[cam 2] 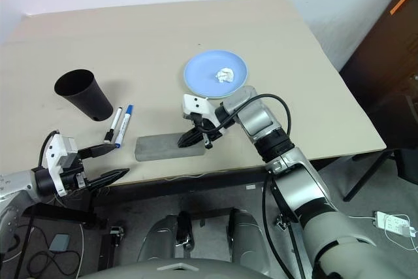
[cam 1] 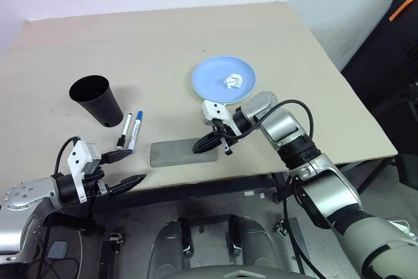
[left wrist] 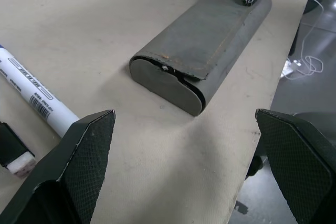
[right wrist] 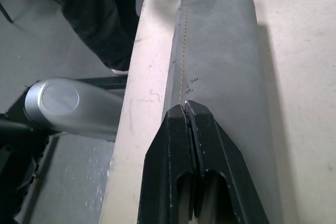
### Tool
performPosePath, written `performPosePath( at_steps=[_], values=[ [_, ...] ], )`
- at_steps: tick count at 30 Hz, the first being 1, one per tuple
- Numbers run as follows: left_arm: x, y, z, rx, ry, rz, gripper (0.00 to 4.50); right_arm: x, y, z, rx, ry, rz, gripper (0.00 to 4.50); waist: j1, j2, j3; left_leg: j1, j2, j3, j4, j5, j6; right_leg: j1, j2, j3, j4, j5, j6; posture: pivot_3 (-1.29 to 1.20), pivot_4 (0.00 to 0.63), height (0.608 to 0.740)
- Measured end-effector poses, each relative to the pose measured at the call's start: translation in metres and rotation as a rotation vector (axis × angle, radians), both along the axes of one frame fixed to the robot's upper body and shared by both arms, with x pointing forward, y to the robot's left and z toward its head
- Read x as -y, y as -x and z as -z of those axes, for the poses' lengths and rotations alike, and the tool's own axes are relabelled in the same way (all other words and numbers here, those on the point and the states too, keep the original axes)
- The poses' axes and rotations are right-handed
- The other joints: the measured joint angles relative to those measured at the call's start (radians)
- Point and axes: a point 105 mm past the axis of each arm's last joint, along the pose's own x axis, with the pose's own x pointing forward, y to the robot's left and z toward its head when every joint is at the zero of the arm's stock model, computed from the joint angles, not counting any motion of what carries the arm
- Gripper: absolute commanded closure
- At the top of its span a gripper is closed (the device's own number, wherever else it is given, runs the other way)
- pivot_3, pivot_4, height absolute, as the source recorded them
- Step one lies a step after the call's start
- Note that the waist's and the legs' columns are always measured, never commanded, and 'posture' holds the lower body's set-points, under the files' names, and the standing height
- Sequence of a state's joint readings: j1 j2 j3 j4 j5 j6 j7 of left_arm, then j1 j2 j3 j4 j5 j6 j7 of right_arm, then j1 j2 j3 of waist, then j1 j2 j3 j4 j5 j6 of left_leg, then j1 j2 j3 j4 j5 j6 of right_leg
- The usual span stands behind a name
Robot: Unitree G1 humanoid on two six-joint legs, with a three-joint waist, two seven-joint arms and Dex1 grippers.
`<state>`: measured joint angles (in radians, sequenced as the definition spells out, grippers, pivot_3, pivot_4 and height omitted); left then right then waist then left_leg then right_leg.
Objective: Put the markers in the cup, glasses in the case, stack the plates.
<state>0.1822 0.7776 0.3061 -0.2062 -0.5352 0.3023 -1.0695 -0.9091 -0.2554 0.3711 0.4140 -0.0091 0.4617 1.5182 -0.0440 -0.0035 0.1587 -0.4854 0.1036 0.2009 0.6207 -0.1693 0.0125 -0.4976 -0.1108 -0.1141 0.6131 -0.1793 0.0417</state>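
Note:
The grey case (cam 1: 176, 153) lies closed near the table's front edge. My right gripper (cam 1: 204, 144) is shut, its tips pressed together at the case's (right wrist: 220, 51) right end, with nothing between them. Two markers lie side by side left of the case, one black-capped (cam 1: 124, 130) and one blue-capped (cam 1: 135, 131). The black cup (cam 1: 96, 99) stands upright behind them. A light blue plate (cam 1: 212, 73) sits behind the right gripper. My left gripper (cam 1: 126, 169) hangs open low over the table near the front edge, left of the case (left wrist: 205, 51). The glasses are out of view.
A small white paper wad (cam 1: 232, 82) lies on the blue plate. The table's front edge (cam 1: 215, 178) runs just in front of the case, and the floor shows below it. Bare tabletop (cam 1: 150, 44) stretches behind the cup and plate.

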Motion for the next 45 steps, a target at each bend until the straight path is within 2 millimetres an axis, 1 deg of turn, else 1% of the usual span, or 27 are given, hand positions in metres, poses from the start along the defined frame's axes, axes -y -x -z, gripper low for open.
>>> performPosePath(
  at_steps=[3,6,9,15,19,23,27,29,32,35,38,40,45],
  values=[
    [-0.001,-0.002,-0.006,0.011,0.026,-0.027,0.0,-0.003,0.004,-0.009,-0.029,-0.058,-0.007,4.47,0.0,0.0,0.0,0.0,0.0,0.0,0.0,0.0,0.0,0.0,0.0,0.0,0.0,0.0,0.0,0.0,0.15,0.711],
    [-0.005,-0.009,-0.02,0.058,0.084,-0.088,0.0,-0.004,0.002,-0.02,-0.013,-0.118,0.007,4.47,0.0,0.0,0.0,0.001,0.0,-0.001,0.0,0.0,0.0,0.001,0.0,0.0,0.0,0.0,0.0,0.0,0.15,0.711],
    [-0.009,-0.013,-0.028,0.097,0.093,-0.138,0.0,-0.005,0.002,-0.026,-0.011,-0.151,0.011,4.47,0.0,0.0,0.0,0.002,-0.001,-0.001,0.001,0.0,0.0,0.002,0.0,0.0,0.0,0.0,0.0,0.0,0.15,0.711],
    [-0.014,-0.016,-0.035,0.088,0.124,-0.238,0.0,0.001,-0.001,-0.042,-0.01,-0.212,0.059,4.47,0.0,0.0,0.0,0.002,-0.001,-0.002,0.002,0.0,0.0,0.003,0.0,0.0,0.0,0.0,0.0,0.0,0.15,0.711],
    [-0.024,-0.024,-0.034,0.066,0.093,-0.348,0.0,0.006,-0.007,-0.051,-0.011,-0.244,0.106,4.47,0.001,0.0,0.0,0.002,-0.001,-0.002,0.002,0.0,0.0,0.003,0.0,0.0,0.0,0.0,0.0,0.0,0.15,0.711],
    [-0.03,-0.03,-0.034,0.034,0.067,-0.419,0.0,0.007,-0.01,-0.059,-0.006,-0.275,0.133,4.47,0.001,-0.001,0.0,0.002,-0.001,-0.003,0.002,0.0,0.0,0.003,0.0,0.0,0.0,0.0,0.0,0.0,0.15,0.711],
    [-0.044,-0.037,-0.035,-0.007,-0.047,-0.52,0.0,0.01,-0.014,-0.061,0.004,-0.285,0.164,4.47,0.001,-0.001,0.0,0.002,-0.001,-0.003,0.002,0.0,0.0,0.003,0.0,0.0,0.0,0.0,0.0,0.0,0.15,0.711],
    [-0.046,-0.04,-0.033,-0.044,-0.079,-0.549,0.0,0.011,-0.016,-0.061,0.008,-0.287,0.176,4.47,0.001,-0.001,0.0,0.002,-0.001,-0.003,0.002,0.0,0.0,0.003,0.0,0.0,0.0,0.0,0.0,0.0,0.15,0.711],
    [-0.048,-0.042,-0.024,-0.088,-0.099,-0.576,0.0,0.012,-0.019,-0.062,0.015,-0.288,0.195,4.47,0.001,-0.001,0.0,0.002,-0.001,-0.002,0.001,0.0,0.0,0.003,0.0,0.0,0.0,0.0,0.0,0.0,0.15,0.711],
    [-0.052,-0.047,-0.016,-0.11,-0.081,-0.611,0.0,0.014,-0.022,-0.063,0.021,-0.29,0.217,4.47,0.001,-0.001,0.0,0.002,-0.001,-0.003,0.001,0.0,0.0,0.003,0.001,0.0,0.0,0.0,0.0,0.0,0.15,0.711],
    [-0.052,-0.049,-0.006,-0.126,-0.085,-0.614,0.0,0.016,-0.024,-0.064,0.027,-0.292,0.228,4.47,0.001,-0.001,0.0,0.002,-0.001,-0.003,0.001,0.0,0.0,0.003,0.001,0.0,0.0,0.0,0.0,0.0,0.15,0.711],
    [-0.053,-0.051,0.004,-0.145,-0.094,-0.616,0.0,0.016,-0.024,-0.064,0.031,-0.294,0.233,4.47,0.001,-0.001,0.0,0.002,-0.001,-0.003,0.001,0.0,0.0,0.003,0.001,0.0,0.0,0.0,0.0,0.0,0.15,0.711],
    [-0.052,-0.062,0.007,-0.123,-0.121,-0.614,0.0,0.019,-0.027,-0.065,0.044,-0.292,0.25,4.47,0.005,-0.001,0.0,0.002,-0.001,-0.003,0.001,0.0,0.0,0.003,0.0,0.0,0.0,0.001,-0.001,0.0,0.15,0.711]
  ],
)
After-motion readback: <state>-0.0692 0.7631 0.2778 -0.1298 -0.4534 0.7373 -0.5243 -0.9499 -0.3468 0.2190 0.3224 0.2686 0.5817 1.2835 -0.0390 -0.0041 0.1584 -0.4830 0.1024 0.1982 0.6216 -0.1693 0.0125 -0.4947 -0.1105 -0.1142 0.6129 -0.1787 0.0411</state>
